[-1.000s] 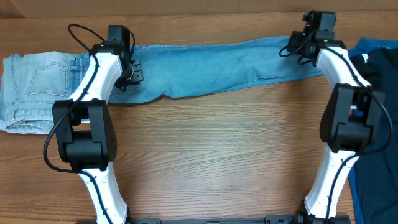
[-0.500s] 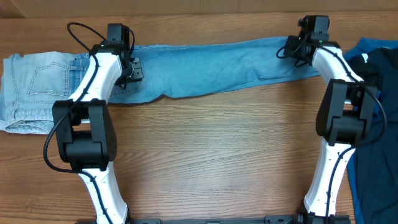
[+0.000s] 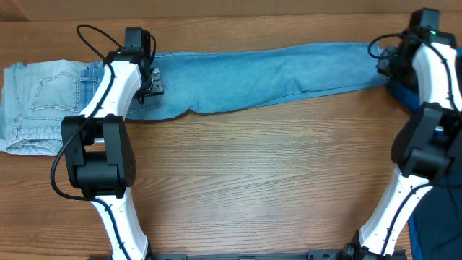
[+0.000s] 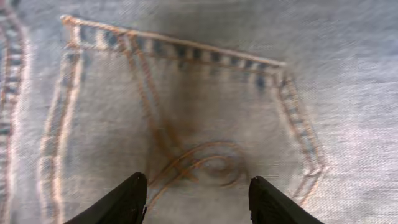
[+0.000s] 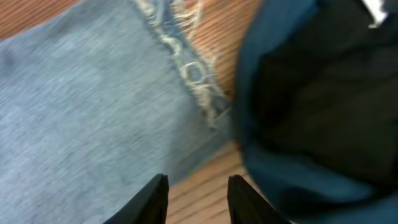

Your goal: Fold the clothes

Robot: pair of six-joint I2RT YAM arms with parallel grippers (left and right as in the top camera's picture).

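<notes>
The mid-blue jeans (image 3: pixel 253 72) lie stretched flat along the far side of the table, waist end at the left and leg end at the right. My left gripper (image 3: pixel 149 81) hovers over the waist end. In the left wrist view it (image 4: pixel 198 190) is open above a stitched back pocket (image 4: pixel 186 118), with nothing between its fingers. My right gripper (image 3: pixel 388 65) is just past the leg end. In the right wrist view it (image 5: pixel 198 190) stands open over bare wood, between the frayed hem (image 5: pixel 196 71) and the deep-blue top (image 5: pixel 311 99).
Paler washed-denim jeans (image 3: pixel 36 105) lie folded at the far left, touching the waist end. The deep-blue top (image 3: pixel 442 90) lies along the right edge of the wooden table (image 3: pixel 253 180), partly under the right arm. Both arm bases stand at the near edge.
The right gripper has opened and swung right towards the deep-blue top. The left gripper has opened over the pocket without shifting. The jeans lie as before.
</notes>
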